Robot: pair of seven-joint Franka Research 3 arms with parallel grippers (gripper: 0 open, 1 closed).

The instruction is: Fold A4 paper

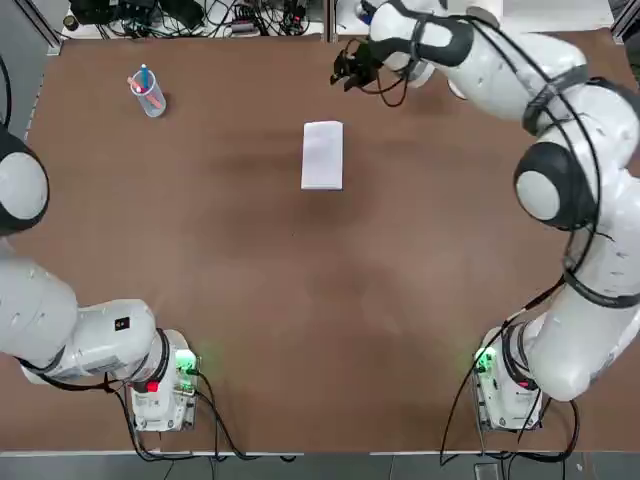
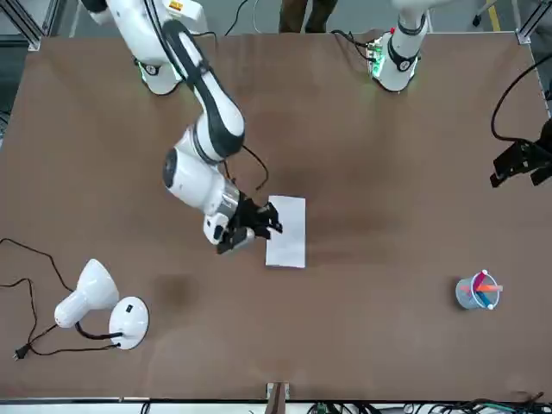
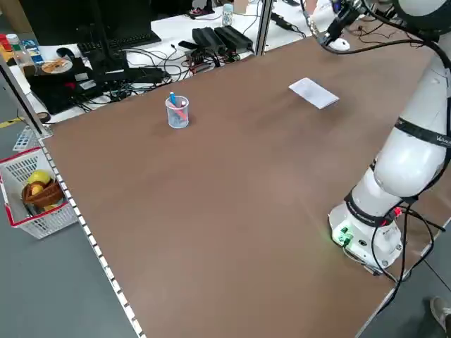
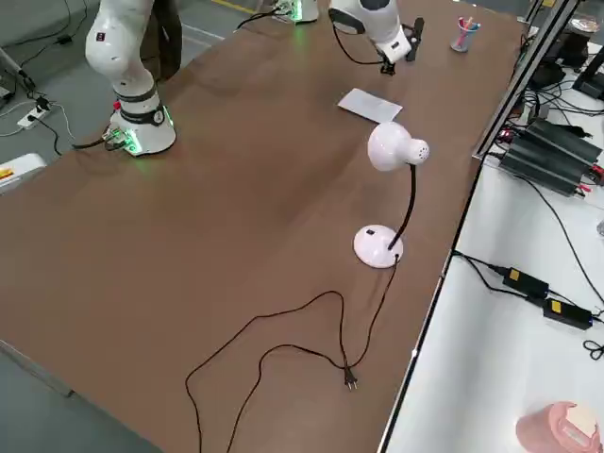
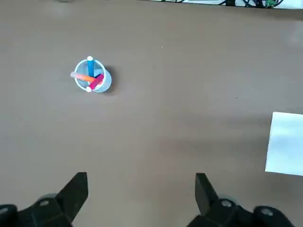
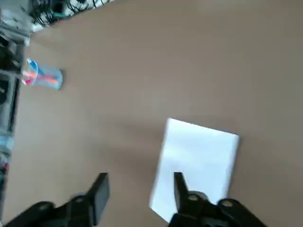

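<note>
The A4 paper [image 1: 322, 155] lies flat on the brown table as a narrow folded white rectangle, toward the far middle. It also shows as the paper [image 2: 286, 231] in the front view and the paper [image 6: 199, 156] in the right wrist view. My right gripper [image 1: 350, 70] hovers above the sheet's right edge, apart from it. In its own wrist view the right gripper [image 6: 139, 189] is open with nothing between the fingers. My left gripper [image 5: 140, 189] is open and empty, high over the table's left side, and shows as the left gripper [image 2: 517, 164] at the front view's right edge.
A clear cup [image 1: 148, 92] holding coloured pens stands at the far left. A white desk lamp [image 2: 95, 302] with a black cord stands at the far right. Monitors, cables and power bricks [image 3: 211, 39] crowd a bench beyond the far edge.
</note>
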